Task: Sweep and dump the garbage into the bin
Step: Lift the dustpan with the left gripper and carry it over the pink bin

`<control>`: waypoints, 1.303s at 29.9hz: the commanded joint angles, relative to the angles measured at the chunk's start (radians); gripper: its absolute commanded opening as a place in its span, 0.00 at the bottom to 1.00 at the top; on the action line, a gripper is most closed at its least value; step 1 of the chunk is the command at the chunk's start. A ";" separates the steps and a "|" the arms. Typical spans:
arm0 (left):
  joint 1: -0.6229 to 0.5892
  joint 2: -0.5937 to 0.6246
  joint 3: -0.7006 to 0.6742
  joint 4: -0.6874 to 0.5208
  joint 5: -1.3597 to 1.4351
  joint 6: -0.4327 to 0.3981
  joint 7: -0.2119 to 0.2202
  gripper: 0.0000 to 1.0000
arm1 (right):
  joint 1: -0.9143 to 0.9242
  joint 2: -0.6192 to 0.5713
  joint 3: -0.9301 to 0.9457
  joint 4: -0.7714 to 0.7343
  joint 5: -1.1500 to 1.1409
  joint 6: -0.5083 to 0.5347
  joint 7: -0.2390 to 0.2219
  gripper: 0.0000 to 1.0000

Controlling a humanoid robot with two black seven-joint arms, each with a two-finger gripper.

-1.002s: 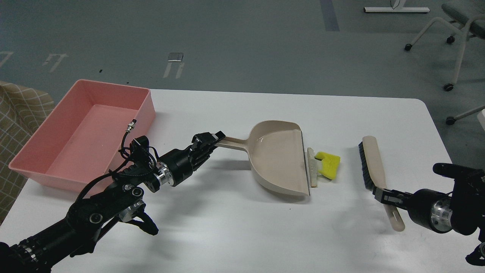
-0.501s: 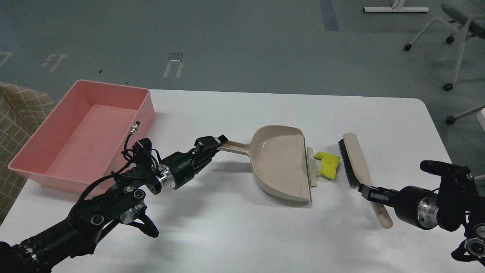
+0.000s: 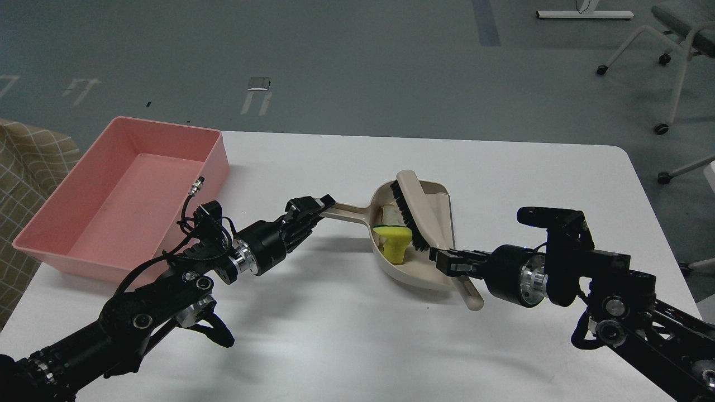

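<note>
The beige dustpan [image 3: 433,268] lies on the white table, mouth to the right. My left gripper [image 3: 317,205] is shut on its handle. My right gripper [image 3: 447,261] is shut on the handle of the beige brush [image 3: 416,209], whose black bristles stand inside the pan. The yellow sponge-like scrap [image 3: 395,241] and the whitish wedge [image 3: 390,215] lie inside the pan, left of the bristles. The pink bin [image 3: 120,195] stands at the table's left, apart from both grippers.
The white table [image 3: 357,335] has its right edge near the right arm. A tan checked cloth [image 3: 28,167] sits left of the bin. Office chair legs [image 3: 670,67] stand on the floor beyond the table's far right.
My right gripper has swept the brush leftward into the dustpan, pushing both scraps from the table in front of the pan's lip into the pan. The left gripper and dustpan have hardly moved.
</note>
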 commanded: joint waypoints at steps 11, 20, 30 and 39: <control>0.002 0.004 -0.043 -0.013 -0.187 -0.005 -0.037 0.00 | -0.057 -0.174 0.283 -0.036 0.147 0.000 0.008 0.00; -0.007 0.180 -0.113 -0.065 -0.230 -0.040 -0.029 0.00 | -0.175 -0.189 0.412 -0.119 0.162 0.000 0.009 0.00; -0.031 0.478 -0.256 -0.053 -0.391 -0.198 -0.028 0.01 | -0.210 -0.183 0.466 -0.146 0.164 0.000 0.020 0.00; -0.010 0.769 -0.330 0.207 -0.512 -0.335 -0.032 0.01 | -0.218 -0.174 0.467 -0.153 0.164 0.000 0.020 0.00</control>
